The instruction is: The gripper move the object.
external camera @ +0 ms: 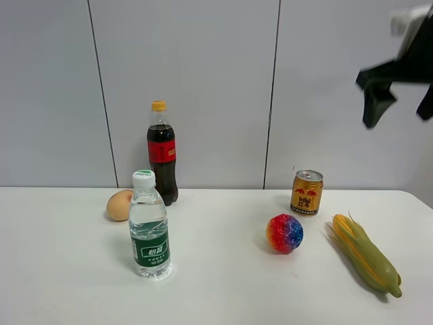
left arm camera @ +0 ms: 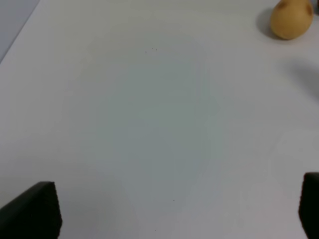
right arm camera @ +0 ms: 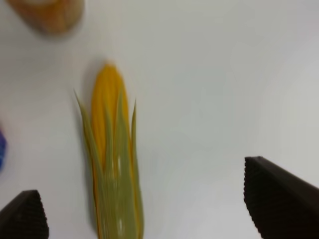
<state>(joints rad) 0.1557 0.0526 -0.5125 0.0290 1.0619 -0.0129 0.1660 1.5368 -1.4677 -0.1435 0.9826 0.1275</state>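
Note:
The toy ear of corn [external camera: 365,254], yellow kernels in a green husk, lies on the white table [external camera: 223,291] at the right front. My right gripper [external camera: 399,101] hangs high above it at the upper right, jaws wide apart and empty. The right wrist view looks down on the corn [right arm camera: 113,164] between the two black fingertips [right arm camera: 276,194]. My left gripper [left arm camera: 179,211] is out of the exterior view. The left wrist view shows its two fingertips [left arm camera: 35,209] wide apart over bare table.
A rainbow ball [external camera: 285,233] sits left of the corn. A gold drink can [external camera: 306,193] stands behind it. A water bottle [external camera: 149,227], a cola bottle [external camera: 162,154] and a tan egg [external camera: 120,204] are at the left; the egg [left arm camera: 290,19] shows in the left wrist view.

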